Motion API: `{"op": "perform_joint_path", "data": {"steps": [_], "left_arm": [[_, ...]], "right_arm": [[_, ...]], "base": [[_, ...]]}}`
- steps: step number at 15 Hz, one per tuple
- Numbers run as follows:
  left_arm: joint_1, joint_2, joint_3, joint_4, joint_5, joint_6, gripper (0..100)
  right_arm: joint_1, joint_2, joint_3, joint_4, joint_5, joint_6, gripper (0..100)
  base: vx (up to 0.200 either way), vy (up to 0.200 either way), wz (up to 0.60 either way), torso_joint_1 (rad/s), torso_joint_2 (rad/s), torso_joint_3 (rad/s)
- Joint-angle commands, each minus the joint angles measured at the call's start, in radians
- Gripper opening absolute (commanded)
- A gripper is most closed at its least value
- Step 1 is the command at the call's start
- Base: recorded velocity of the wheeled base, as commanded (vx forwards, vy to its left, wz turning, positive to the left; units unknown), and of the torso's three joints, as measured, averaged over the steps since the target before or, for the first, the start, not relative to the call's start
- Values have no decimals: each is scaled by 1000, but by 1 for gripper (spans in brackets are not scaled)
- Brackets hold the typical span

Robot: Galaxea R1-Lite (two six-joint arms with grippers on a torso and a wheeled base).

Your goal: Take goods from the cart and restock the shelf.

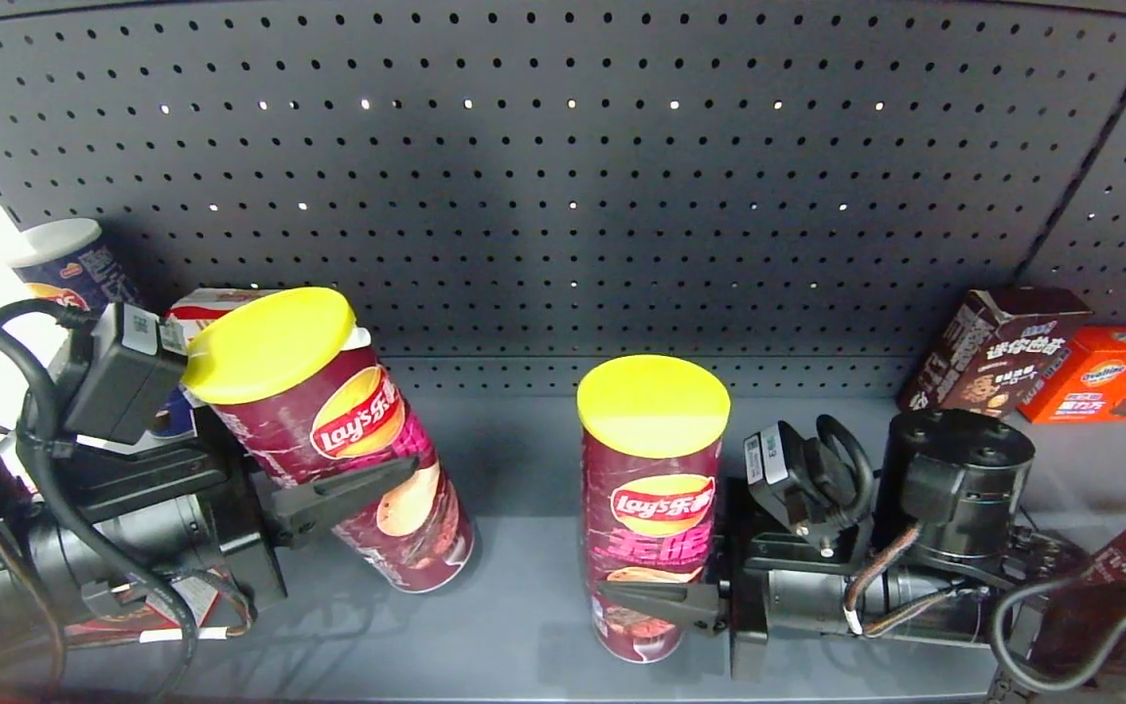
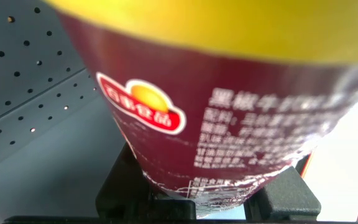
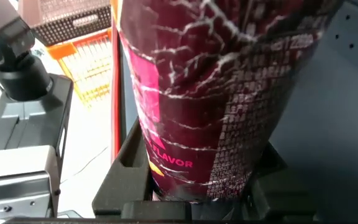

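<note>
Maroon cans (image 1: 348,430) (image 1: 651,508): left tool (image 1: 395,448), right tool (image 1: 622,562)

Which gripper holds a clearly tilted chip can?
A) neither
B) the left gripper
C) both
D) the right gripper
B: in the head view, the left gripper holds the tilted can, its top leaning toward the robot's left, while the right gripper holds the upright can.

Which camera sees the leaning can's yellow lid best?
The head view: the leaning can shows its yellow lid nearly whole. The left wrist view catches a yellow strip of its edge. The right wrist view faces the upright can.
</note>
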Motion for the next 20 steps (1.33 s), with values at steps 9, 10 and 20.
{"op": "perform_joint_path", "data": {"steps": [9,10,20], "left_arm": [[1,1,1,-2,-1,-1,0],[1,1,1,-2,0,0,0],[-2,-2,1,-2,0,0,0]], "right_arm": [[9,-36,44,0,-46,-26,100],[8,-68,56,4,-47,-26,100],[5,-534,153,155,-184,-26,100]], "base": [[0,0,0,0,0,0],[0,0,0,0,0,0],[0,0,0,0,0,0]]}}
